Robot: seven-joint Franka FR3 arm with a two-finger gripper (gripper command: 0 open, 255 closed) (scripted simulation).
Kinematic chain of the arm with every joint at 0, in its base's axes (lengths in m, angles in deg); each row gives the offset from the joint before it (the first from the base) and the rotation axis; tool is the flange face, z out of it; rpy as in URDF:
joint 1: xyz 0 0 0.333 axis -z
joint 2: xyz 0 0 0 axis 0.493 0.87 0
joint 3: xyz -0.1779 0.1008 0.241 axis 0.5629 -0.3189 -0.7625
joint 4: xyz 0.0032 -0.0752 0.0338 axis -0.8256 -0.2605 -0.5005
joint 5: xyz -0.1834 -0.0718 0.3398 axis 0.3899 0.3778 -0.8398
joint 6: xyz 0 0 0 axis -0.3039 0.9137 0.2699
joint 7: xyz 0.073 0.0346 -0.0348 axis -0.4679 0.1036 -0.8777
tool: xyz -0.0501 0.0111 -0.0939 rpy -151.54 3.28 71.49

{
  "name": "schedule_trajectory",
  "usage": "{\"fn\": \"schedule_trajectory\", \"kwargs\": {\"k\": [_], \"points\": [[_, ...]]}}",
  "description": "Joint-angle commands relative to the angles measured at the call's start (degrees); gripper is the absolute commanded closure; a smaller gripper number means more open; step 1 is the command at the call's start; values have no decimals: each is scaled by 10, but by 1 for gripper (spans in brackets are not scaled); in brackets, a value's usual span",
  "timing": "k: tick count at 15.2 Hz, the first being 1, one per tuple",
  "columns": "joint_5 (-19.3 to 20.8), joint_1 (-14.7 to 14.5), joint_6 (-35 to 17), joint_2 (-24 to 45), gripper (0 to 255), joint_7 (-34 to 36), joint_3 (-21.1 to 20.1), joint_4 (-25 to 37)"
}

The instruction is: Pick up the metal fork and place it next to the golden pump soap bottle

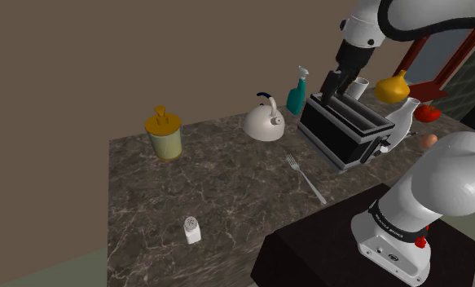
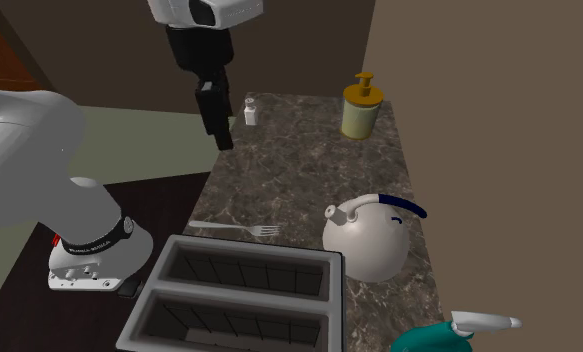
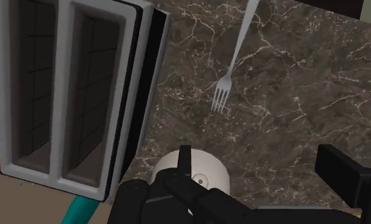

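A silver fork [image 1: 306, 179] lies flat on the dark marble counter between the toaster and the counter's front edge, also seen at fork [image 2: 237, 229] and fork [image 3: 231, 63]. The golden pump soap bottle [image 1: 164, 132] stands at the far left by the wall, bottle [image 2: 362, 107]. My black gripper [image 1: 333, 88] hangs high over the counter left of the toaster, well away from the fork. Its fingers stand apart, open and holding nothing, gripper [image 2: 219, 125], gripper [image 3: 254, 178].
A black two-slot toaster [image 1: 345, 128] sits right of the fork. A white kettle [image 1: 265, 120] stands left of it, with a teal spray bottle [image 1: 296, 94] by the wall. A small white shaker [image 1: 193, 230] is near the front edge. A white vase [image 1: 402, 122] stands beyond the toaster.
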Motion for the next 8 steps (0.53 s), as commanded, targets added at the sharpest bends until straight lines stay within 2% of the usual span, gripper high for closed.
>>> {"fn": "schedule_trajectory", "kwargs": {"k": [1,8], "points": [[-6,3,-45,4,0,18,-4,-40],[-21,14,-208,58,0,70,-14,-148]]}}
